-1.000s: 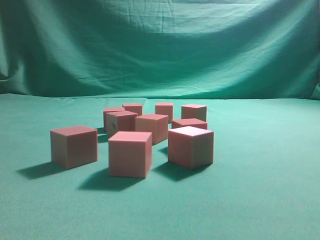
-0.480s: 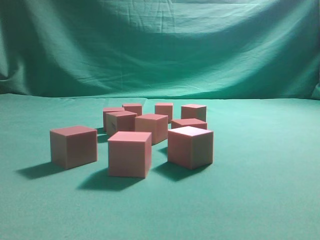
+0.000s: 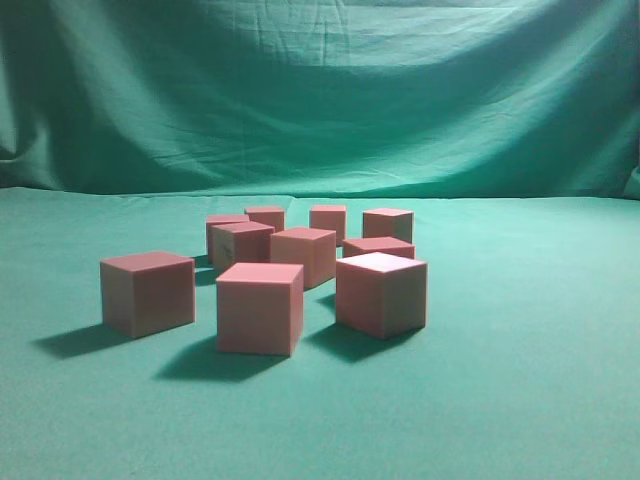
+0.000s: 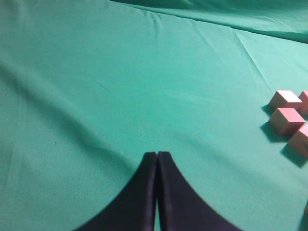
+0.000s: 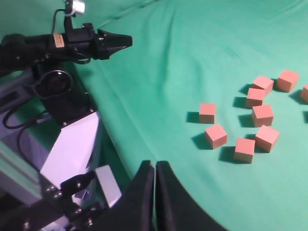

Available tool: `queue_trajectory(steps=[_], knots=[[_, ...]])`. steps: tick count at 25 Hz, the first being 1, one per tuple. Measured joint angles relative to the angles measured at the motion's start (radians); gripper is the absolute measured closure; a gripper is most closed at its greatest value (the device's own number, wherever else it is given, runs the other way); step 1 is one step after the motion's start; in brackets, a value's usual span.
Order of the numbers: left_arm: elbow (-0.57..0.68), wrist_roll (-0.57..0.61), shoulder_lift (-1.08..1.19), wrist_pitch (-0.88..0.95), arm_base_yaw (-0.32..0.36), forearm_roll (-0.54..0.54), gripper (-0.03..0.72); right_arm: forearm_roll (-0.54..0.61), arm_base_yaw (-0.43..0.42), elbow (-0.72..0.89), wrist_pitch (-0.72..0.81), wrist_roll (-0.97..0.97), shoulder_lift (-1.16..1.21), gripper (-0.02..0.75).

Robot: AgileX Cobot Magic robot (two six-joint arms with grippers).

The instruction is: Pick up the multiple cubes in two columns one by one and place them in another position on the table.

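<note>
Several pinkish-red cubes (image 3: 260, 307) stand in a loose cluster on the green-clothed table (image 3: 520, 380) in the exterior view, where no gripper shows. My left gripper (image 4: 157, 155) is shut and empty above bare cloth, with four cubes (image 4: 286, 120) at the right edge of the left wrist view. My right gripper (image 5: 155, 164) is shut and empty near the table's edge, well away from the cubes (image 5: 215, 135), which lie scattered at the right of the right wrist view.
A draped green backdrop (image 3: 320, 90) hangs behind the table. In the right wrist view the other arm (image 5: 72, 43) and its white base (image 5: 72, 149) stand off the table's edge at the left.
</note>
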Motion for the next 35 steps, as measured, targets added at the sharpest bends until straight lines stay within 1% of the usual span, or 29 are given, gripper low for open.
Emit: queue_trajectory(steps=[3, 5, 11, 12, 18, 21, 25, 28, 31, 35], knots=[[0.0, 0.0, 0.0, 0.0, 0.0, 0.0, 0.688, -0.029, -0.007, 0.068, -0.085, 0.0, 0.0, 0.738], [0.0, 0.0, 0.0, 0.0, 0.0, 0.0, 0.688, -0.037, -0.048, 0.116, -0.17, 0.0, 0.0, 0.738], [0.0, 0.0, 0.0, 0.0, 0.0, 0.0, 0.688, -0.039, -0.281, 0.29, -0.428, 0.0, -0.039, 0.738], [0.0, 0.0, 0.0, 0.0, 0.0, 0.0, 0.688, -0.039, -0.331, 0.323, -0.473, 0.0, -0.063, 0.738], [0.0, 0.0, 0.0, 0.0, 0.0, 0.0, 0.688, -0.039, -0.551, 0.519, -0.621, 0.0, -0.221, 0.738], [0.0, 0.0, 0.0, 0.0, 0.0, 0.0, 0.688, -0.039, -0.67, 0.623, -0.661, 0.0, -0.303, 0.738], [0.0, 0.0, 0.0, 0.0, 0.0, 0.0, 0.688, -0.039, -0.797, 0.757, -0.697, 0.0, -0.386, 0.738], [0.0, 0.0, 0.0, 0.0, 0.0, 0.0, 0.688, -0.039, -0.861, 0.824, -0.704, 0.0, -0.407, 0.738], [0.0, 0.0, 0.0, 0.0, 0.0, 0.0, 0.688, -0.039, -0.904, 0.83, -0.7, 0.0, -0.412, 0.738], [0.0, 0.0, 0.0, 0.0, 0.0, 0.0, 0.688, -0.039, -0.93, 0.83, -0.634, 0.0, -0.412, 0.738]])
